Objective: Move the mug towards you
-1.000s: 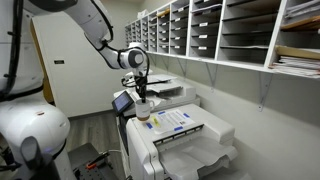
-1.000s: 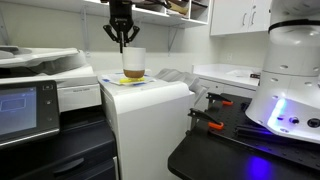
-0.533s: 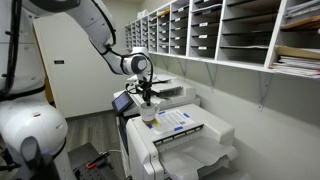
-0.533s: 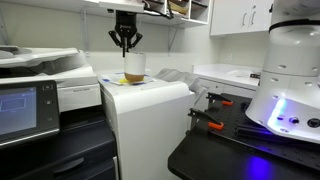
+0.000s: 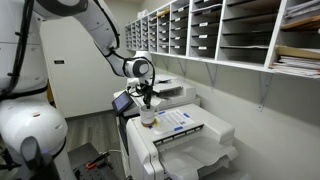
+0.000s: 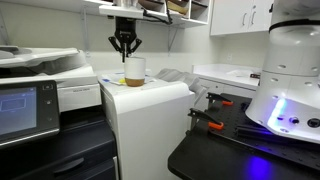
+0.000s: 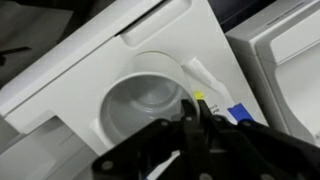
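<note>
The mug (image 5: 148, 118), small and cream-white with a tan base, stands upright on top of the large white printer (image 5: 195, 145), near its edge. It also shows in an exterior view (image 6: 135, 72). My gripper (image 5: 148, 103) hangs straight above it with fingers nearly together, their tips at the mug's rim (image 6: 126, 57). In the wrist view the empty mug (image 7: 150, 100) is seen from above. The dark fingers (image 7: 195, 108) are pinched at its rim on the right side.
Wall shelves with paper slots (image 5: 220, 30) run above the printer. A white sheet with blue and yellow patches (image 5: 176, 120) lies on the printer top. A second copier with a touchscreen (image 6: 25, 105) stands beside it. A white robot base (image 6: 290, 80) stands on a black table with clamps (image 6: 215, 125).
The gripper and the mug have moved together a short way down to the printer top. The fingers have stayed at the rim.
</note>
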{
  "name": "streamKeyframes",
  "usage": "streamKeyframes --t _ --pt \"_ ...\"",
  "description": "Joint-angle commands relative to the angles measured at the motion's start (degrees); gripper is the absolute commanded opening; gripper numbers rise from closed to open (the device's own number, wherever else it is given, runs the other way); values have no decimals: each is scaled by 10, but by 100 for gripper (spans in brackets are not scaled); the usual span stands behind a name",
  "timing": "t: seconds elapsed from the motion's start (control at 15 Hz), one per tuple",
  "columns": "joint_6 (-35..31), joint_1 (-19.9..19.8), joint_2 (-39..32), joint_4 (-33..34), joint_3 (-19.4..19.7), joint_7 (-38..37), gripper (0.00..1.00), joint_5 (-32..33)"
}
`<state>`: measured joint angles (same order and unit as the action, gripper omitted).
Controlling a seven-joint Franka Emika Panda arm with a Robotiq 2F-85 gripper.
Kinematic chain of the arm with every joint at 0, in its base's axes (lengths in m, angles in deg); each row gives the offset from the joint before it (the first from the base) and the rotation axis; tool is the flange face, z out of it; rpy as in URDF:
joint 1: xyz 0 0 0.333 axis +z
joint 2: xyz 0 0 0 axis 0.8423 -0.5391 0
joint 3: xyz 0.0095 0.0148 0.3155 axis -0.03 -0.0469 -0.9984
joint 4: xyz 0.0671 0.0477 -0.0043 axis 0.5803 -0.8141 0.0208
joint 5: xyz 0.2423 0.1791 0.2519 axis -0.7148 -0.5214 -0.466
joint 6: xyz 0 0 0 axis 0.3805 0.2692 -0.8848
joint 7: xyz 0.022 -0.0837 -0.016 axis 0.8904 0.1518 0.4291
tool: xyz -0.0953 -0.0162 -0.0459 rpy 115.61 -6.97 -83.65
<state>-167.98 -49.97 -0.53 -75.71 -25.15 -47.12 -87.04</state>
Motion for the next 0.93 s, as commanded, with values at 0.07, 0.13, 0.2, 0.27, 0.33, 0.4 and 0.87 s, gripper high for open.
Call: streamKeyframes --t 0.07,0.13,0.2,0.27,0.33,0.4,0.87 --pt "12 -3 -9 14 0 -7 37 7" --pt "13 -2 -7 13 1 -15 43 13" --pt "12 -1 -2 12 2 -23 50 21" --pt "11 1 9 9 4 -39 58 42" --pt "16 1 19 9 4 -46 66 51" --pt "10 1 32 6 3 -59 72 69" --pt "99 -21 126 10 -34 -80 100 121"
